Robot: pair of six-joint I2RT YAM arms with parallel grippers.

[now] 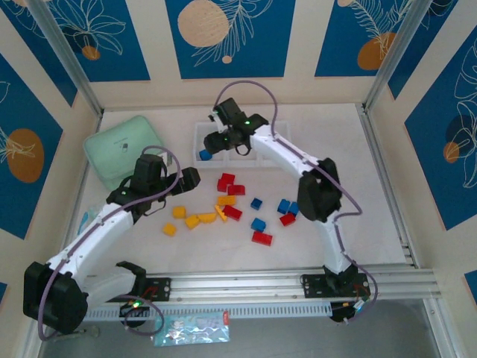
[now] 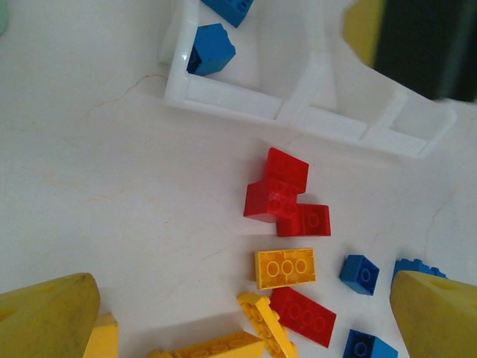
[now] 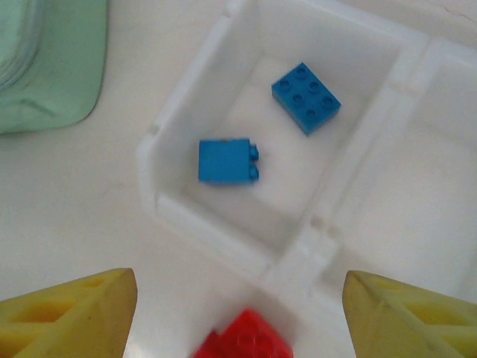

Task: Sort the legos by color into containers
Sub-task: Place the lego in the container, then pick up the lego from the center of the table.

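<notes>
Your right pincer (image 3: 238, 298) is released, empty above the tray (image 3: 223, 240). Your left pincer (image 2: 242, 287), spread wide, sits nearer the yellow brick (image 2: 285, 268), whose long axis runs finger to finger.

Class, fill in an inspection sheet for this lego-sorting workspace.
Surface: white table, faint hairline cracks.
Job's things: two blue legos in the end compartment of the tray; loose legos, red, blue and yellow, on the table.
Clutter: mint-green box; plastic packet at the near edge.
Grippers: left gripper jaws open over the loose legos; right gripper jaws open, empty, above the tray.
Cables: purple cable looping behind each gripper.
Surroundings: blue-and-cream patterned walls; aluminium rail.
</notes>
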